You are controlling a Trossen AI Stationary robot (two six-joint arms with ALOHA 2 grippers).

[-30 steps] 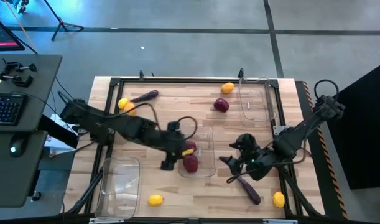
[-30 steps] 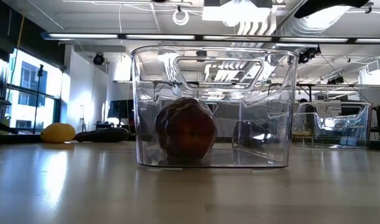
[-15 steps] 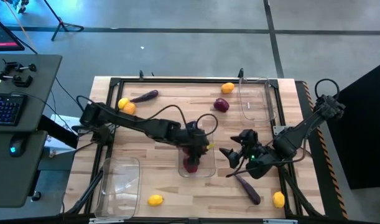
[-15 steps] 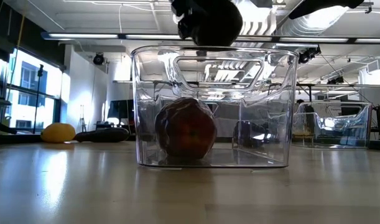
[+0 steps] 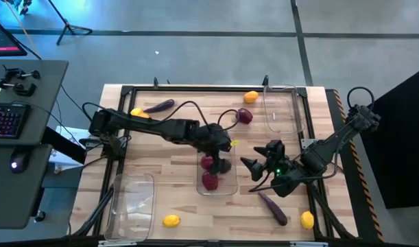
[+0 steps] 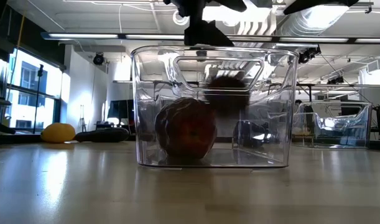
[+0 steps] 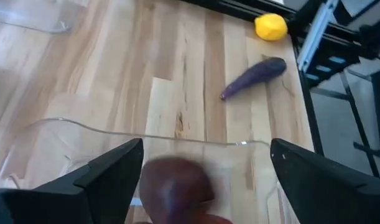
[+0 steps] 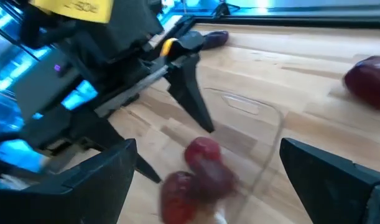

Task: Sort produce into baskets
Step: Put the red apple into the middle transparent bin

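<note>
Over the middle bin (image 5: 217, 180) on the counter (image 5: 195, 112), I am seeing my left pincer (image 5: 221, 159) gaping wide, a red fruit (image 6: 227, 93) dropping inside beside another (image 6: 185, 129), while my right pincer (image 5: 252, 168) is waiting open nearby.

No readable text, brand or number anywhere. A yellow label (image 8: 84, 9) sits on the dark arm housing in the right wrict view, above the clear bin (image 8: 252, 112); its dark marks are too blurred to make out.
</note>
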